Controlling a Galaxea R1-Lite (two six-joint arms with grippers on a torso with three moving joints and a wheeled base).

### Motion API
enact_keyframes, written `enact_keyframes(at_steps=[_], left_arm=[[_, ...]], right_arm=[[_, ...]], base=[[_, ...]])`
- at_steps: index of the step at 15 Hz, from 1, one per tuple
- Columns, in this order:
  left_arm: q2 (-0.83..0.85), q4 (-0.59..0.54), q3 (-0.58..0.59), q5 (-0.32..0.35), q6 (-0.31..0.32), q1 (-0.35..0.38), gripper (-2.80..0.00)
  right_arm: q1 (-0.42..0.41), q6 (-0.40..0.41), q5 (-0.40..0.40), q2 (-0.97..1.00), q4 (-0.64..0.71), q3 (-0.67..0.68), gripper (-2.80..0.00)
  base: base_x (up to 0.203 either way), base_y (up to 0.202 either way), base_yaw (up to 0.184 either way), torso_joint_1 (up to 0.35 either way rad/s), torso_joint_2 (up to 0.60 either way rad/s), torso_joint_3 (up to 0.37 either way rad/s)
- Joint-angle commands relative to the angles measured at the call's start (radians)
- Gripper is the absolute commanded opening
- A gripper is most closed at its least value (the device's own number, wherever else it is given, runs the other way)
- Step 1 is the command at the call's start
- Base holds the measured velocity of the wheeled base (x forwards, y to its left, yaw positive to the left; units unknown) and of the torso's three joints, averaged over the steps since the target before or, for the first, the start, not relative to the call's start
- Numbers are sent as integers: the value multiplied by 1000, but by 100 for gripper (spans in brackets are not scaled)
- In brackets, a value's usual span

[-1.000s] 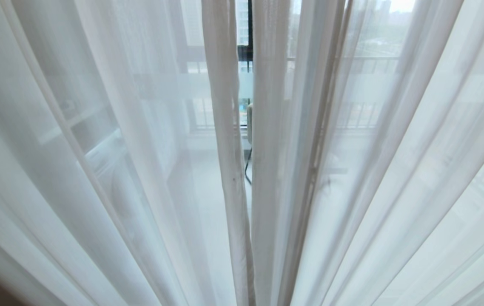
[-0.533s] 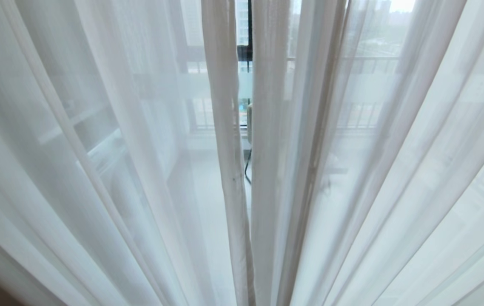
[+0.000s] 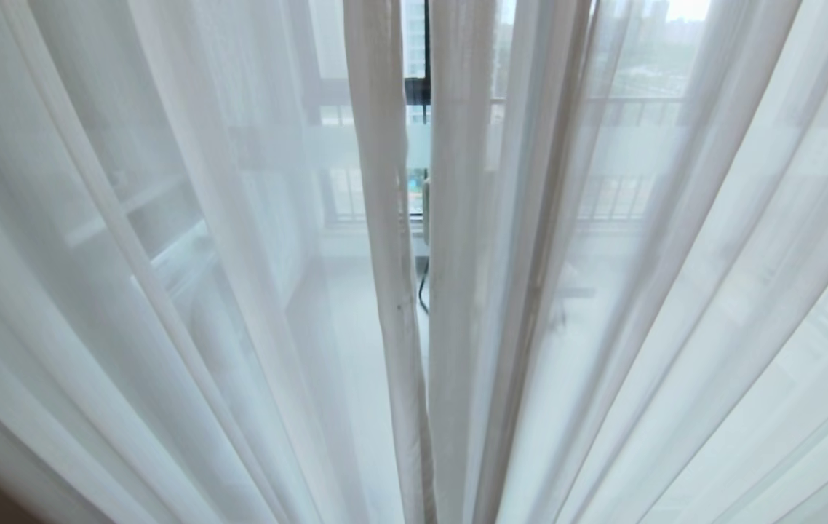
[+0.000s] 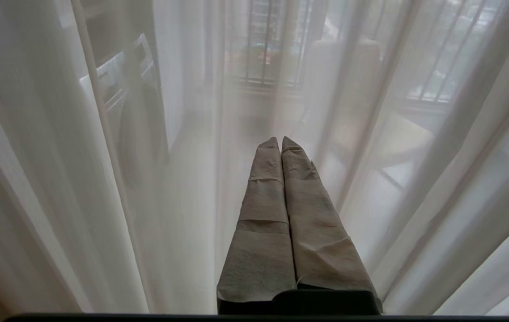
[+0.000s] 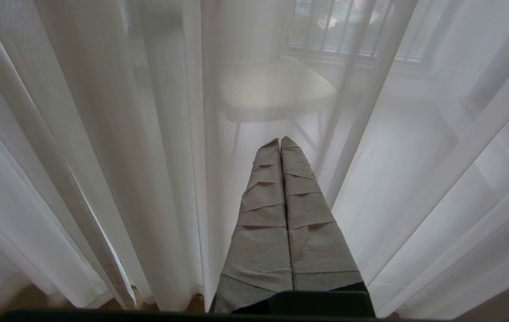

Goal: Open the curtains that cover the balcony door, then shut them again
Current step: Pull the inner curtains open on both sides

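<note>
Head view is filled by the curtains (image 3: 188, 291), sheer white folds drawn across the whole frame, with a narrow gap left at upper centre. Through that gap a dark upright frame of the balcony door (image 3: 420, 87) is seen. Neither hand is shown in this view. In the left wrist view, the left hand (image 4: 280, 142) is seen with its wrapped fingers pressed together, empty, just before the sheer fabric. The right hand (image 5: 280, 142) is likewise closed on nothing, facing the folds.

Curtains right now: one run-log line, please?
curtains: drawn, thin centre gap | left gripper: shut, empty | right gripper: shut, empty | stage: opening not begun
</note>
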State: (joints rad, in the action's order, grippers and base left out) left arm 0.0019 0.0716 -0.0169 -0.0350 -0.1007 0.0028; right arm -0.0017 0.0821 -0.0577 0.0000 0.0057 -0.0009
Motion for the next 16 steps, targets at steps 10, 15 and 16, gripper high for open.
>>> enact_keyframes(at_steps=[10, 15, 16], left_arm=[[1, 5, -152, 13, -2, 0, -280], [93, -67, -258, 82, -25, 0, -280], [137, -68, -283, 114, -37, -2, -280]], right_arm=[[0, 1, -1, 0, 0, -1, -280], [0, 1, -1, 0, 0, -1, -280], [0, 1, -1, 0, 0, -1, -280]], base=[[0, 0, 0, 0, 0, 0], [0, 0, 0, 0, 0, 0], [0, 0, 0, 0, 0, 0]])
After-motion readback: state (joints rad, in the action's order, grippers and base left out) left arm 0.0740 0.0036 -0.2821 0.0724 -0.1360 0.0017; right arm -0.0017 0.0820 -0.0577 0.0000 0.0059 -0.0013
